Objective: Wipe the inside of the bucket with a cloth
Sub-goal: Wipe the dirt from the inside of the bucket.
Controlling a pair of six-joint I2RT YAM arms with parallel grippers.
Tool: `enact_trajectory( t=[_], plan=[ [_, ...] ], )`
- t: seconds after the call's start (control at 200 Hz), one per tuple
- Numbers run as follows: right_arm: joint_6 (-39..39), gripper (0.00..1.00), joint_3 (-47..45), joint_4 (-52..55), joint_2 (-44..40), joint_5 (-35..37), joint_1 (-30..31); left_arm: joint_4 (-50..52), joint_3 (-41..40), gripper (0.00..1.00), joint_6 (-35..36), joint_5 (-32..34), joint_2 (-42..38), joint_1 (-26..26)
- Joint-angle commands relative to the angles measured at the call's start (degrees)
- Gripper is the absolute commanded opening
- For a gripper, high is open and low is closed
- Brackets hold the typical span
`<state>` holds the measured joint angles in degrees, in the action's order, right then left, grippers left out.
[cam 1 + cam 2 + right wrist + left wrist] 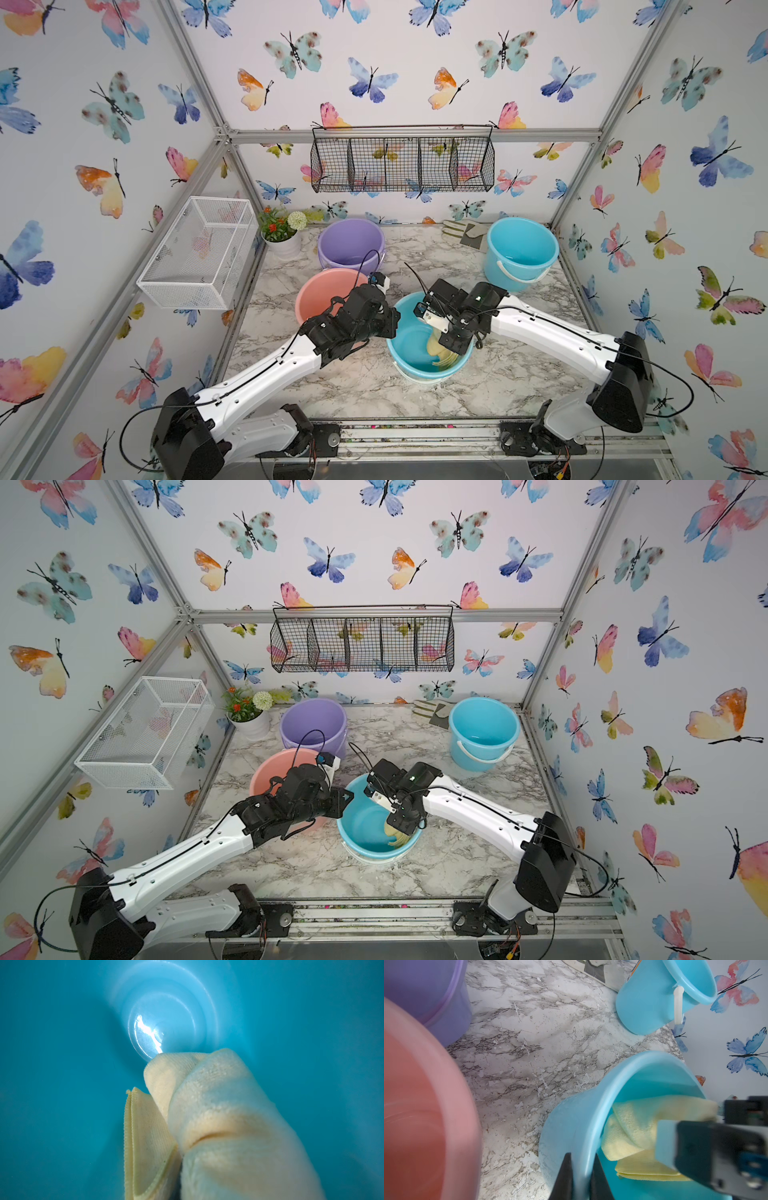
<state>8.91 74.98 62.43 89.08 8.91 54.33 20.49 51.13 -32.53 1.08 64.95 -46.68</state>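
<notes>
A light blue bucket (409, 347) (361, 829) stands at the table's front middle. My left gripper (394, 323) (582, 1178) is shut on its left rim (591, 1126), one black finger outside the wall and one inside. The pale yellow cloth (440, 353) (397, 833) (633, 1126) hangs bunched inside the bucket. My right gripper (451, 345) reaches down into the bucket and is shut on the cloth; the folds hide its fingertips. In the right wrist view the cloth (218, 1126) hangs well above the bucket's glossy floor (166, 1022).
A pink bucket (328, 291) stands just left of the held one, under my left arm. A purple bucket (351, 245) is behind it, and another blue bucket (521, 253) at the back right. A beige glove with a grey patch (465, 235) and a flower pot (282, 239) lie along the back wall.
</notes>
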Motion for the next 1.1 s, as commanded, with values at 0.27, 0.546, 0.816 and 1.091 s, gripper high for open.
enact_trajectory(
  t=[0.27,0.546,0.816,1.091],
  plan=[
    [3.5,0.02,-5.9,-10.5,14.3,-4.2,-0.3,-1.9,0.5,0.00,0.2,0.6,-0.1,0.6],
    [-0.1,0.02,-5.9,-13.9,18.4,-8.2,-0.3,-1.3,1.0,0.00,1.1,2.4,-1.2,0.7],
    [-3.1,0.02,-5.6,-16.6,18.5,-8.1,-0.3,-2.3,1.9,0.00,2.3,2.7,-2.4,0.7],
    [-14.4,0.02,2.3,-12.1,12.3,-6.5,-0.3,-2.2,4.7,0.00,9.4,6.1,-2.4,0.7]
  ],
)
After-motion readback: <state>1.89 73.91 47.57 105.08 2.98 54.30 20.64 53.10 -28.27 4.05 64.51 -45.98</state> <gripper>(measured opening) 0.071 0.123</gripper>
